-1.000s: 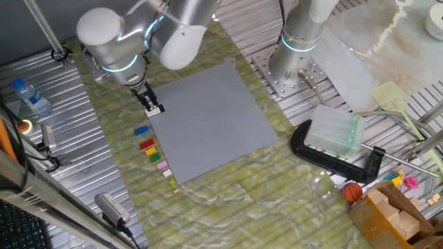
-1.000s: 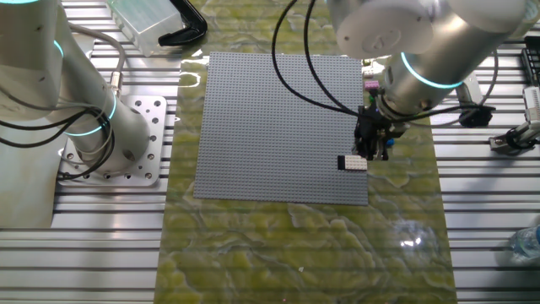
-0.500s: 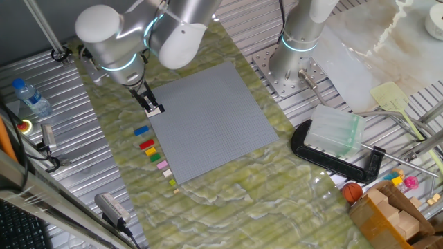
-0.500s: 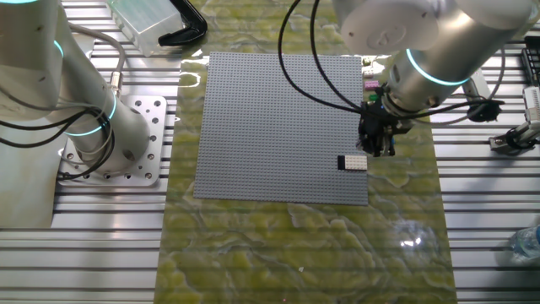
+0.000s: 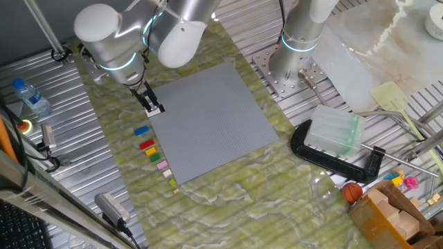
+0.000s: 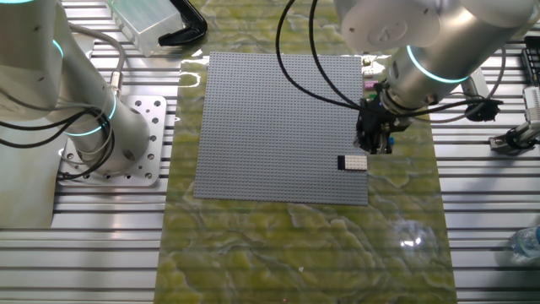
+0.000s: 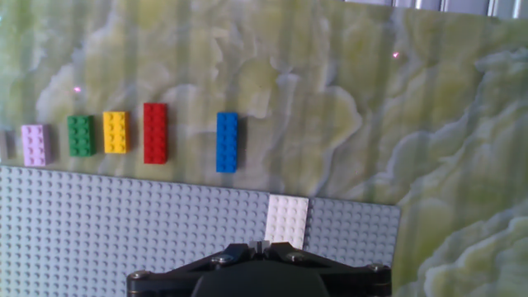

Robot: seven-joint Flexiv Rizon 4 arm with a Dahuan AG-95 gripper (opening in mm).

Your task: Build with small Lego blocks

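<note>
5 loose blocks [image 7: 155, 133] clear in hand view.

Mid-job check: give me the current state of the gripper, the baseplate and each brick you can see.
Gripper: above the baseplate edge, holding nothing; shut.
Baseplate: flat on the mat, one white and one black brick on it.
White brick: on the baseplate near its edge and corner.
Blue brick: loose on the mat.
Red brick: loose on the mat.
Yellow brick: loose on the mat.
Green brick: loose on the mat.
Pink brick: loose on the mat.

Fingers [image 6: 375, 145] now higher, clear of cream-white brick [image 6: 353, 163].
</note>
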